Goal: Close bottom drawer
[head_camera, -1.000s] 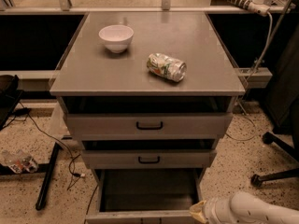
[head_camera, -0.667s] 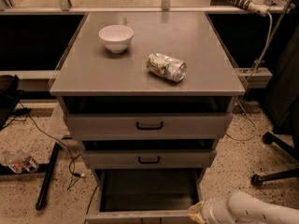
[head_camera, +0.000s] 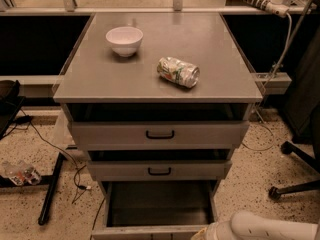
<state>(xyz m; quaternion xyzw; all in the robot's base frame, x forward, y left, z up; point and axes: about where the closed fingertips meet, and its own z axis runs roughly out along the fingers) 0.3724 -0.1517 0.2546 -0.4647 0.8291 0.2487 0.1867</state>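
The bottom drawer [head_camera: 150, 231] of the grey cabinet is pulled far out, and its dark interior [head_camera: 160, 204] shows. Its front panel is cut off by the lower edge of the view, so its handle is hidden. My gripper [head_camera: 201, 232] is at the lower edge of the view, at the drawer's front right corner. Only its yellowish end shows, on the white arm [head_camera: 270, 228] that comes in from the lower right. The middle drawer [head_camera: 159, 171] and the top drawer [head_camera: 160, 134], each with a black bar handle, stand slightly open.
A white bowl [head_camera: 124, 40] and a crushed can [head_camera: 178, 72] lie on the cabinet top [head_camera: 100, 79]. A black chair base [head_camera: 295, 184] stands on the floor to the right. Cables and a black bar [head_camera: 50, 189] lie on the left.
The arm's end has shifted slightly left and lower along the bottom drawer's front. The drawers have not visibly moved.
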